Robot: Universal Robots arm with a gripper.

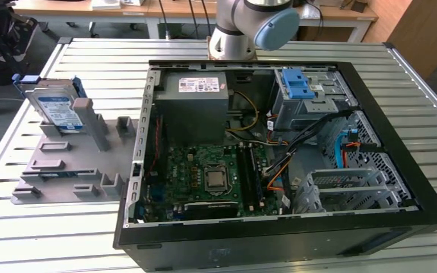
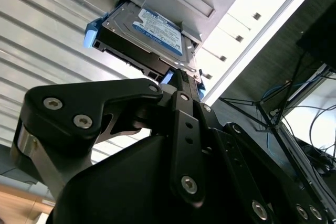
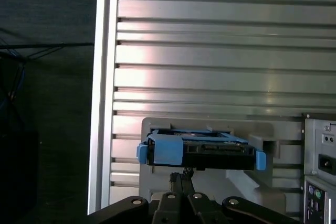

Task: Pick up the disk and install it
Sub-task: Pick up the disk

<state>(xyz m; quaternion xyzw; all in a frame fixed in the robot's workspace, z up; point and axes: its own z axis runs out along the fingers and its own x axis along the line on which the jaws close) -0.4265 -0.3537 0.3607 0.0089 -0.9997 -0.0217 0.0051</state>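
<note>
The disk [image 1: 57, 108] stands on edge in a slot of the grey fixture [image 1: 66, 165], on the exterior view's left. It is silver with a white-and-blue label and a blue carrier frame. In the first wrist view the disk [image 3: 202, 150] shows end-on, with the blue frame at both ends. My gripper [image 3: 184, 176] hangs just short of it, fingertips together and holding nothing. In the second wrist view the gripper [image 2: 181, 74] points at the disk [image 2: 155, 30] with a small gap between them.
An open black computer case [image 1: 279, 148] lies beside the fixture, its drive cage topped by a bare blue bracket [image 1: 298, 85]. Both rest on a slatted metal table [image 1: 431, 114]. The arm's base [image 1: 238, 34] stands behind the case. The table's edge [image 3: 102, 103] runs close to the fixture.
</note>
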